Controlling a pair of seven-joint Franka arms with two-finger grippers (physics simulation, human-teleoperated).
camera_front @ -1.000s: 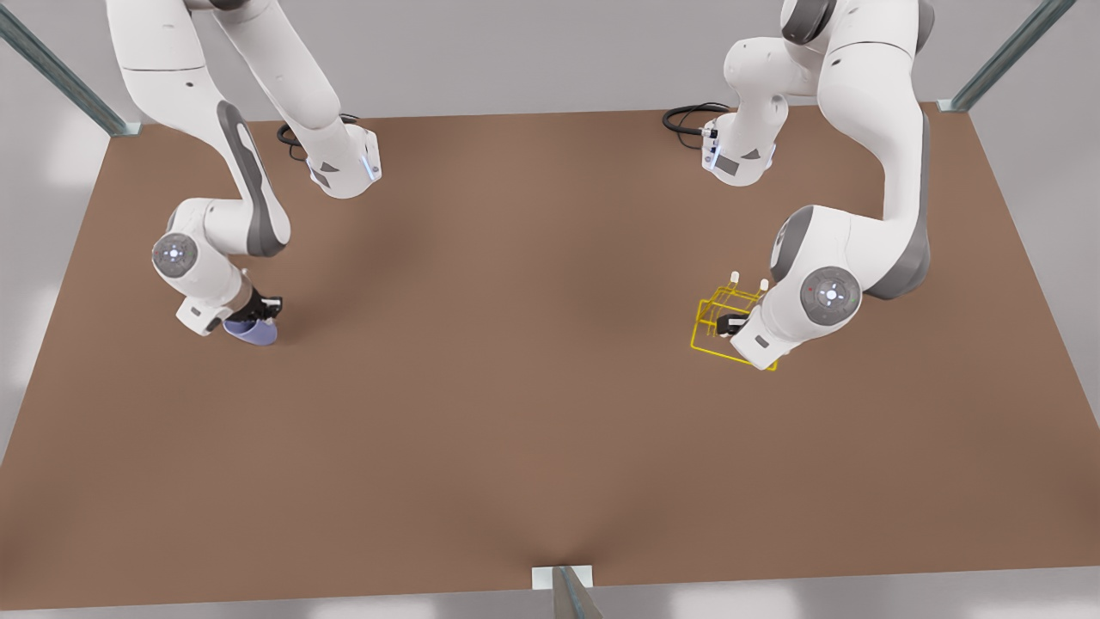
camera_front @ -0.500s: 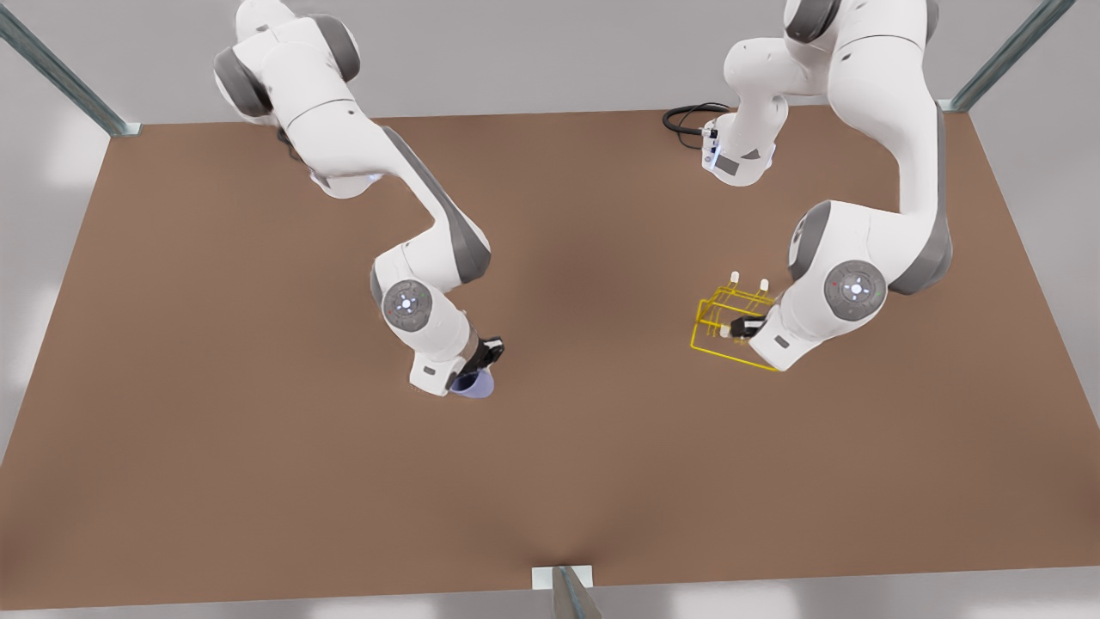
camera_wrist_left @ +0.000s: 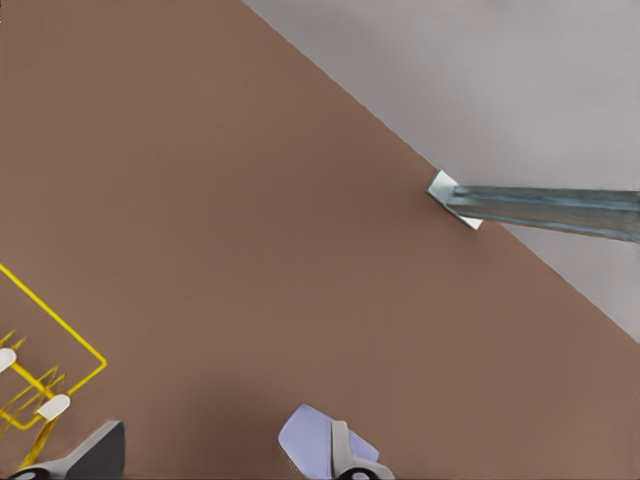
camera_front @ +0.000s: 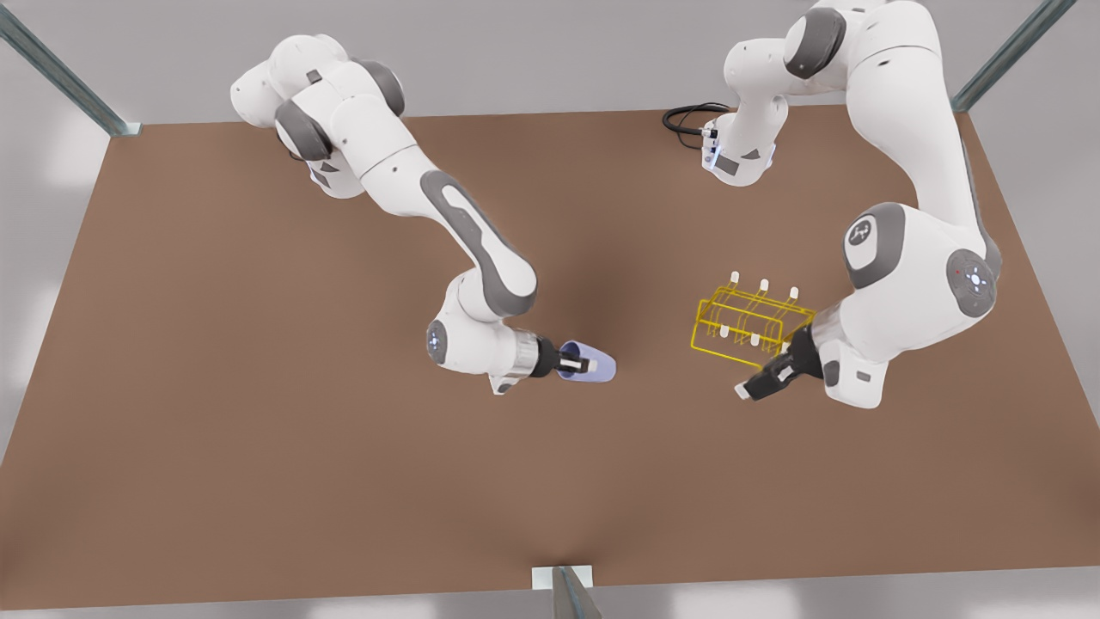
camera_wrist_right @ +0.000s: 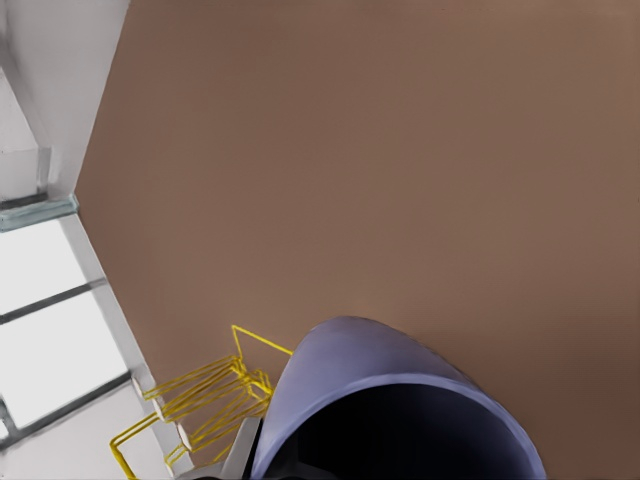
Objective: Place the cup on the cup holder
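Note:
The lavender-blue cup [camera_front: 603, 368] hangs on its side just above the table's middle, its mouth turned back toward the wrist. My right gripper [camera_front: 574, 365] is shut on its rim, one finger inside the mouth. Up close, the cup [camera_wrist_right: 390, 370] has the yellow wire cup holder [camera_wrist_right: 205, 395] beyond it. The cup holder [camera_front: 746, 322] stands on the table toward the front view's right, about two cup lengths from the cup. My left gripper [camera_front: 758, 383] hovers open at the holder's near corner, off the wire. Its wrist view shows the holder [camera_wrist_left: 40, 385] and the far-off cup [camera_wrist_left: 310, 435].
The brown table [camera_front: 258, 447] is bare around both arms. A black cable [camera_front: 687, 116] coils at the back by the arm base. Metal frame posts [camera_front: 60, 77] stand at the back corners, and a bracket [camera_front: 563, 578] sits at the front edge.
The right arm swung the cup from the front view's left to the middle and tipped it sideways. The left gripper drew back from the holder toward the front edge; the holder stayed put.

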